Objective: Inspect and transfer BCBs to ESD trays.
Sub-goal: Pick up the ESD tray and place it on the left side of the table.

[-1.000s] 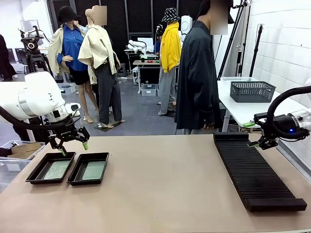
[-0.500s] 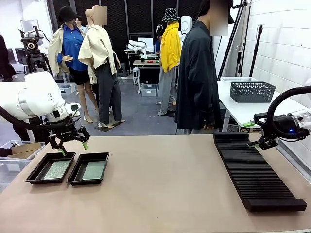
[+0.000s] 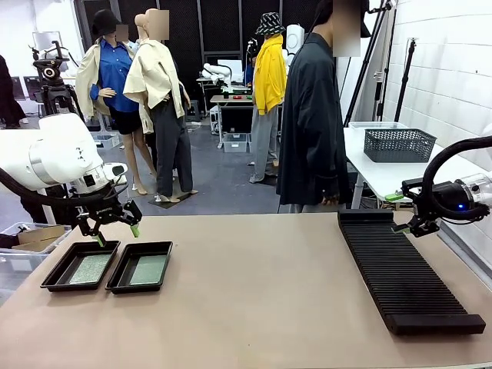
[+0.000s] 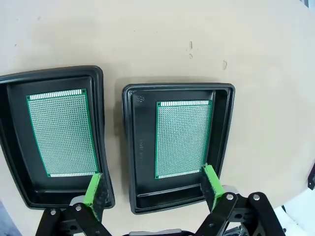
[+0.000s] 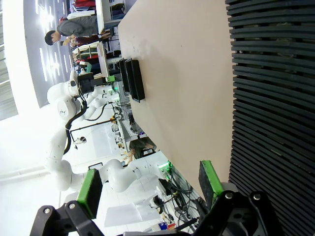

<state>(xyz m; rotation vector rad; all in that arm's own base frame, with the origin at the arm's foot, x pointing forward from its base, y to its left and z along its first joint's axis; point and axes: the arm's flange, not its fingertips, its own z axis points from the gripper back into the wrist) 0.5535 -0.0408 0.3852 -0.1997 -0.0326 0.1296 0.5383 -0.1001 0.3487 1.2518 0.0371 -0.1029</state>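
Observation:
Two black ESD trays sit side by side near the table's left edge: one tray [image 3: 58,279] [image 4: 101,93] and its neighbour [image 3: 123,280] [image 4: 224,128]. A green BCB [image 3: 90,268] [image 4: 61,132] lies flat in the first, another BCB [image 3: 148,269] [image 4: 182,137] in the second. My left gripper [image 3: 117,234] [image 4: 153,189] hovers open just above the trays' far ends, holding nothing. Over the far end of the rack at the right, my right gripper [image 3: 402,216] [image 5: 150,184] also stands open with nothing between its green pads.
A long black ribbed rack [image 3: 400,277] [image 5: 275,98] runs along the table's right side. A person in dark clothes [image 3: 311,123] stands at the far edge. A grey mesh basket [image 3: 398,144] rests on a white side table behind.

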